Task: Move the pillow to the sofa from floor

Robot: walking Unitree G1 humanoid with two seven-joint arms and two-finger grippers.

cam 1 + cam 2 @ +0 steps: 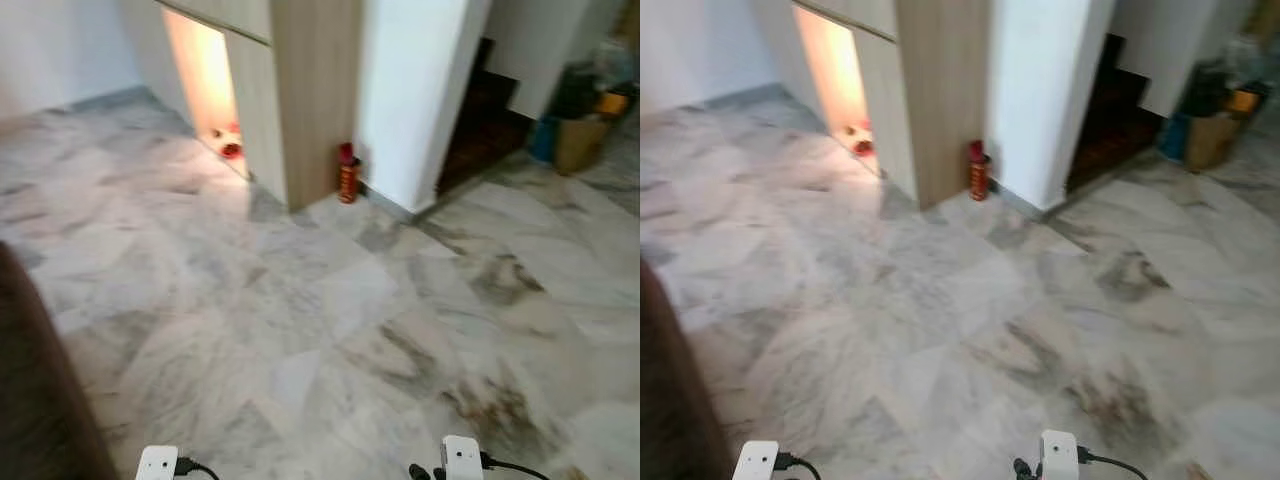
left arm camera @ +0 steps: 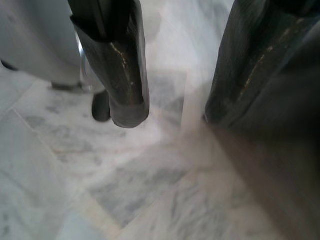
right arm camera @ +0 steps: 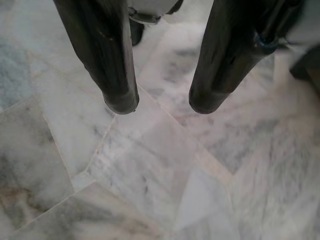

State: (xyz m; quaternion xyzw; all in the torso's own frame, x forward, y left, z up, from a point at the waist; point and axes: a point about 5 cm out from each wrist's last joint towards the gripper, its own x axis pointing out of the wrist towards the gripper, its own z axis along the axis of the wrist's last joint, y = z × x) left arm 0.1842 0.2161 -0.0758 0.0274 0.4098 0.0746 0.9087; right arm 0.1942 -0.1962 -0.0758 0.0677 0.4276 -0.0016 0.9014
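A dark brown sofa edge [image 1: 40, 400] rises at my near left over a grey-veined marble floor [image 1: 300, 300]. Both arms hang low, their white wrist tops at the bottom of the eye views, left [image 1: 157, 463] and right [image 1: 461, 458]. In the left wrist view my left gripper [image 2: 172, 115] is open above the marble with nothing between its fingers, close to a dark brown surface [image 2: 280, 190]. My right gripper [image 3: 163, 106] is likewise open over bare marble tiles and holds nothing.
Ahead stands a wooden cabinet [image 1: 300, 90] with a lit niche [image 1: 205, 80] holding small red things. A red canister [image 1: 347, 173] stands at its foot beside a white pillar [image 1: 415, 90]. Dark stairs [image 1: 480, 120] and a brown bin [image 1: 580, 140] lie far right.
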